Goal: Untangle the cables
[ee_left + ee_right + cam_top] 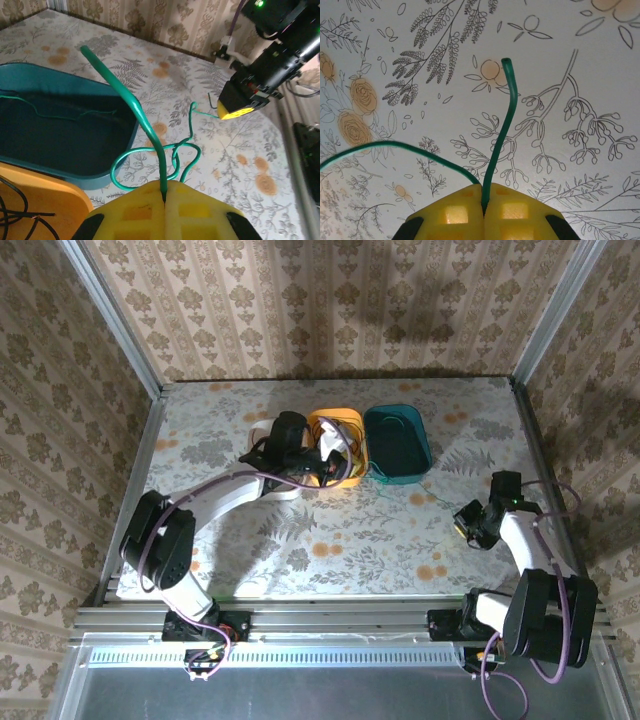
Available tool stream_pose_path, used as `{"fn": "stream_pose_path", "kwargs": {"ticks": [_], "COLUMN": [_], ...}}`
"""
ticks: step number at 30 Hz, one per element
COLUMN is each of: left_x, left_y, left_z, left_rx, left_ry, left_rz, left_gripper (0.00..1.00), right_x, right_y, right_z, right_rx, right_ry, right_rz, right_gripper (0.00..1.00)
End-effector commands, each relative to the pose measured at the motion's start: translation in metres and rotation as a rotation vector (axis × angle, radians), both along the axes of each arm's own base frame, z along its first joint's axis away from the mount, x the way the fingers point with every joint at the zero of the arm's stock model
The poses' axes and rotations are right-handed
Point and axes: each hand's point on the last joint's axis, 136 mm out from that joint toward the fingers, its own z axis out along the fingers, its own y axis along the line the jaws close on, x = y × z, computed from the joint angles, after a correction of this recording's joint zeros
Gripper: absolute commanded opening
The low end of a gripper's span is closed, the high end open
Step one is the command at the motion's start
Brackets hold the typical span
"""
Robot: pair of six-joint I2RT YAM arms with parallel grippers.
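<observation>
**Top view.** The left gripper (335, 462) sits at the orange tray (338, 416), beside the teal tray (426, 452). The right gripper (466, 522) is well apart over the desk (330, 540). A green cable (415, 497) spans between them, its long axis slanting from the trays toward the right gripper.

**Left wrist view.** The jaws are pressed together, pinching the green cable (135, 107). A loose loop (150, 162) lies on the desk just ahead, between these jaws and the right gripper (235, 102).

**Right wrist view.** The jaws are pressed together, pinching the green cable (502, 120). One strand leaves to the left.

The loop appears nearer the left jaws, so separation should probably follow the cable axis.
</observation>
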Motion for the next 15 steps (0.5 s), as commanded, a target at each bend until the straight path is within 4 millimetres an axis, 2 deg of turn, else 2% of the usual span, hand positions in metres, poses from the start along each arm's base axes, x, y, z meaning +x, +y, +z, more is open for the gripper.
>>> {"fn": "stream_pose_path", "kwargs": {"ticks": [1,5,8,11,15], "left_x": [-0.016,-0.011,-0.008,-0.011,-0.013], "left_y": [0.015,0.032,0.043,0.05,0.063], "left_z": [0.003,0.006,0.015,0.018,0.02], "left_rx": [-0.032,-0.012,-0.036,-0.034,-0.032], "left_ry": [0.097,0.072,0.069,0.079,0.086], "left_rz": [-0.055,-0.001,0.016,0.005,0.012], "left_gripper": [0.0,0.0,0.0,0.0,0.0], "right_x": [-0.008,-0.02,-0.027,-0.029,-0.028], "right_y": [-0.011,-0.027,-0.03,-0.032,-0.036], "right_z": [-0.001,-0.004,-0.01,-0.016,-0.014], "right_rx": [0.017,0.017,0.034,0.071,0.078], "right_ry": [0.004,0.028,0.049,0.048,0.044], "right_rz": [-0.101,-0.205,-0.263,-0.319,-0.335], "right_gripper": [0.0,0.0,0.0,0.0,0.0]}}
